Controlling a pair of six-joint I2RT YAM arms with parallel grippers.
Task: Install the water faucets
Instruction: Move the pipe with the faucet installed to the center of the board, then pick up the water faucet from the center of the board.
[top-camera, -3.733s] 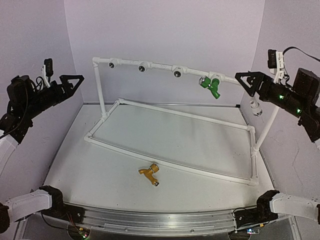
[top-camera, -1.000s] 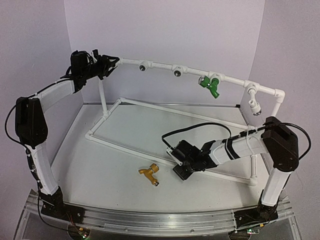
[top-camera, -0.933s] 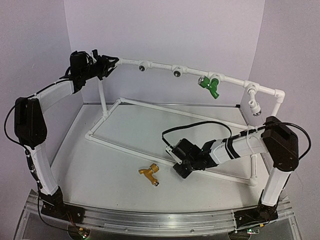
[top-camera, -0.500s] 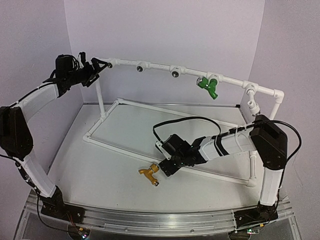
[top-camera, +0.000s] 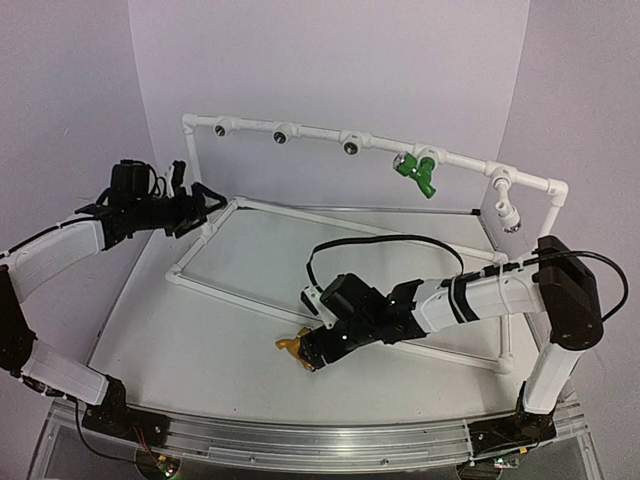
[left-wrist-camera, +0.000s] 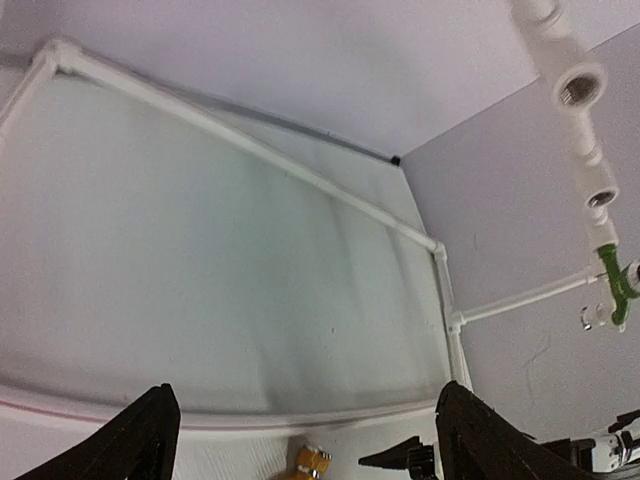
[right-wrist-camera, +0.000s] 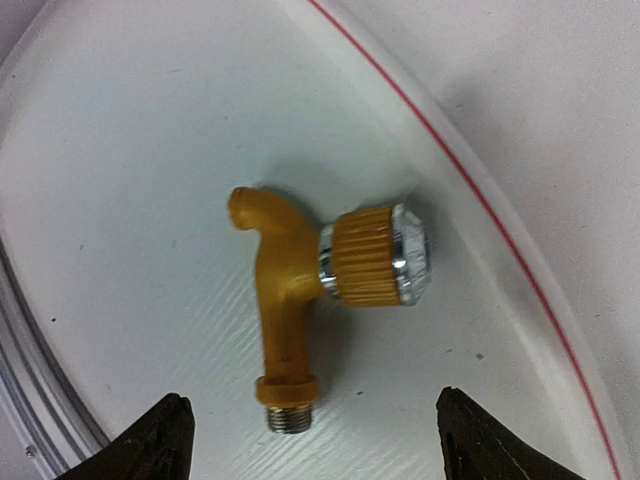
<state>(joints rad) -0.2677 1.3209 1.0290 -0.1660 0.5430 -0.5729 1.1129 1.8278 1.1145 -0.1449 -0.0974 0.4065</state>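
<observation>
right end effector (right-wrist-camera: 310, 400): jaws spread wide, nothing gripped; low over the front of the tabletop (top-camera: 200, 340), hovering right over the yellow faucet (right-wrist-camera: 285, 290)
right fingers: one tip on each side of the faucet's threaded end in the right wrist view, clear gap both sides, no contact seen
yellow faucet: lying on its side on the tabletop, near the front edge, just in front of the pipe frame's near base pipe
yellow faucet detail: curved spout at one end, brass-coloured thread at the other, ribbed knob with a silvery cap sticking out sideways
left end effector (left-wrist-camera: 305, 395): jaws wide apart, empty; held in the air at the left side, close to the frame's left upright, pointing right across the tabletop
green faucet (top-camera: 418, 172): up on the top rail of the pipe frame (top-camera: 350, 225), right of centre, body hanging down from a fitting, silvery end toward the rail; well apart from both end effectors
pipe frame: white, base loop flat on the tabletop, top rail across the back on two uprights
sockets (top-camera: 283, 135): three dark round ones along the top rail left of the green faucet, one more at the far right end; whether they are threaded can't be made out from the top view
</observation>
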